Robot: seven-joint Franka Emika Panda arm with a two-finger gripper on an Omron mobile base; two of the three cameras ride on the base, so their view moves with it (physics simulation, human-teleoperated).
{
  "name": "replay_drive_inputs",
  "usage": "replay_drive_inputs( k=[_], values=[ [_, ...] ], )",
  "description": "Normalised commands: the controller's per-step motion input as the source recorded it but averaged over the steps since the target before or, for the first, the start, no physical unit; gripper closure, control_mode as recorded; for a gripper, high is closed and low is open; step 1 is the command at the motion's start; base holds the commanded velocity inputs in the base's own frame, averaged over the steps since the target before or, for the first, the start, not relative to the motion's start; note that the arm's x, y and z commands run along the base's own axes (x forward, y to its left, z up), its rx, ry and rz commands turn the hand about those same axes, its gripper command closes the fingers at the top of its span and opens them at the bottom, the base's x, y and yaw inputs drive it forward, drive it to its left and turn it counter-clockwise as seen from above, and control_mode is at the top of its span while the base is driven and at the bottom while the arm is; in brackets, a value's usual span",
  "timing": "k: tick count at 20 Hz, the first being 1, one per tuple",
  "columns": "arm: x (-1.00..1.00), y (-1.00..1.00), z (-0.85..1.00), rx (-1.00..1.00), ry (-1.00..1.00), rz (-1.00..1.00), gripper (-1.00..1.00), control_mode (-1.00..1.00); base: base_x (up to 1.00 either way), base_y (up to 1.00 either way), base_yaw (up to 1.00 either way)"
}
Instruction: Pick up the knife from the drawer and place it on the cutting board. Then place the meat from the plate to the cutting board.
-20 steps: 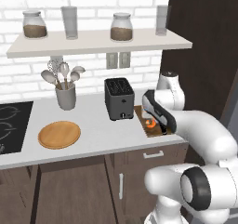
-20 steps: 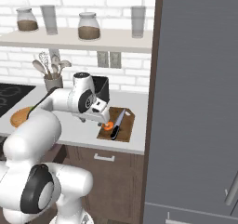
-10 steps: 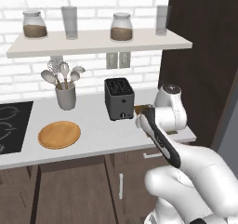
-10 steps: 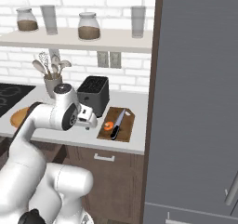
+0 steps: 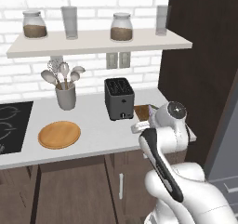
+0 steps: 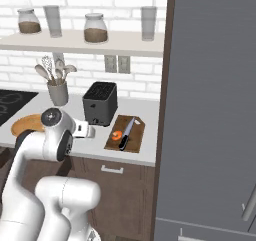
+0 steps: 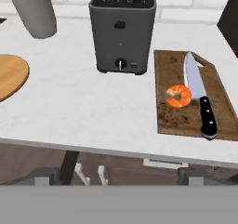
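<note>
The dark brown cutting board (image 7: 169,69) lies on the white counter, right of the toaster. The knife (image 7: 199,95) rests on it lengthwise, black handle toward the counter's front edge. The small orange-pink meat (image 7: 179,96) sits on the board just left of the blade, touching or nearly touching it. The round tan plate (image 7: 9,74) at the left carries nothing that I can see. My gripper (image 7: 121,176) is open and holds nothing, hanging in front of the counter edge, left of the board (image 6: 135,135) and apart from it. From the right base view, my gripper (image 6: 86,130) is in front of the toaster.
A black toaster (image 7: 122,30) stands in the middle of the counter, and a grey utensil holder (image 7: 35,9) stands behind the plate. A tall dark cabinet (image 6: 210,110) walls off the right side. Brown drawer fronts (image 6: 112,170) run below the counter. A hob (image 5: 11,125) is at the far left.
My gripper has drawn back from above the cutting board toward the counter's front and left. The meat and knife stay on the board.
</note>
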Motion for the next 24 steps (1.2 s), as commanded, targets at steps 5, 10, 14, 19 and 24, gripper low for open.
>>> replay_drive_inputs(
  k=[5, 10, 14, 19, 24],
  values=[
    [0.25, 0.15, 0.15, 0.00, -0.27, 0.02, -1.00, -1.00, 0.00, 0.00, 0.00],
    [0.45, 0.06, 0.24, 0.00, -0.25, 0.00, -1.00, -1.00, 0.00, 0.00, 0.00],
    [0.21, 0.07, 0.27, 0.02, -0.24, 0.00, -1.00, -1.00, 0.00, 0.00, 0.00],
    [-0.03, 0.05, 0.34, 0.07, -0.23, 0.01, -1.00, -1.00, 0.00, 0.00, 0.00],
    [-0.02, 0.06, 0.31, 0.06, -0.06, 0.03, -1.00, -1.00, 0.00, 0.00, 0.00]
  ],
)
